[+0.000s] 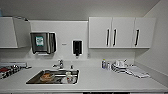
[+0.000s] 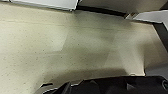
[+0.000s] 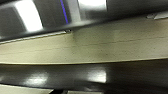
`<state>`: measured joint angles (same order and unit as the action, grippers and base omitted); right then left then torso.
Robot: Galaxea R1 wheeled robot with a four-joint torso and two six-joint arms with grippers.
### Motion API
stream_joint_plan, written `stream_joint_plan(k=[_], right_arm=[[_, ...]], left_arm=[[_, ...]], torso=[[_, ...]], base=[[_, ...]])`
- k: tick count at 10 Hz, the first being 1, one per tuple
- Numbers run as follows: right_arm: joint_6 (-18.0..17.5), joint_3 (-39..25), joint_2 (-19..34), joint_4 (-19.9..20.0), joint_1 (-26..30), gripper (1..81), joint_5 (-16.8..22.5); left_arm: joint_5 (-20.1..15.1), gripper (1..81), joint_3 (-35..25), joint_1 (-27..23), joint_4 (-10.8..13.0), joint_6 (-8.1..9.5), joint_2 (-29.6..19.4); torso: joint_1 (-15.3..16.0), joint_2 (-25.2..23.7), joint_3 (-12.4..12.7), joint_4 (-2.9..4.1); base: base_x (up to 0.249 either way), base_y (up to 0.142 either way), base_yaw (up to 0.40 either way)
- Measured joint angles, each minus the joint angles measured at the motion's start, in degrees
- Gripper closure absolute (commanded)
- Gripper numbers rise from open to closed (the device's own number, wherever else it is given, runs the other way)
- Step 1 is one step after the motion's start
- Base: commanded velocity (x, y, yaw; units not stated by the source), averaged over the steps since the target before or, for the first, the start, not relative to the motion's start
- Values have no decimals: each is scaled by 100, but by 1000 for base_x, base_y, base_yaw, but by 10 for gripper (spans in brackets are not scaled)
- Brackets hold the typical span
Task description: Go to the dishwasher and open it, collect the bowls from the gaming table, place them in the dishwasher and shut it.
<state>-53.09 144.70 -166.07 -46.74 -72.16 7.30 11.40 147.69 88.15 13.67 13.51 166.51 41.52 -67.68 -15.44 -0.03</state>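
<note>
White kitchen counter [image 1: 100, 80] is seen from the head view, spanning the whole width under a pale wall. Set into the counter at about seven o'clock is a steel sink [image 1: 35, 77], in which a brownish round item [image 1: 47, 76] and a pale container [image 1: 68, 77] are lying; what they are cannot be told. A tap [image 1: 60, 64] is placed just behind the sink. On the wall at ten o'clock a metal paper towel dispenser [image 1: 43, 42] is mounted, and near the centre a small black dispenser [image 1: 77, 47] is fixed. At two o'clock, white wall cabinets [image 1: 122, 32] with black vertical handles are hung. On the counter at four o'clock a small bottle [image 1: 104, 64] is stood beside a cluster of pale dishes and cloths [image 1: 127, 68]. In the left wrist view, speckled beige floor [image 2: 62, 45] is shown. In the right wrist view, a shiny silver-grey metal front, likely the dishwasher [image 3: 45, 17], is seen close by, above a strip of the same floor. Whether either gripper is open or closed, or has hold of anything, cannot be told.
</note>
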Motion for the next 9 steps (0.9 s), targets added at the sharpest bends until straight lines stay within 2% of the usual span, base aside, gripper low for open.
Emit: stream_joint_plan(k=[4,9], right_arm=[[11,-284,85,2,234,10,289],[-33,-1298,516,112,755,10,518]], left_arm=[[-5,10,0,2,0,-1,-2],[-10,10,0,40,0,-1,-2]], torso=[[0,0,-2,0],[2,0,-2,0]], base=[[0,0,0],[0,0,0]])
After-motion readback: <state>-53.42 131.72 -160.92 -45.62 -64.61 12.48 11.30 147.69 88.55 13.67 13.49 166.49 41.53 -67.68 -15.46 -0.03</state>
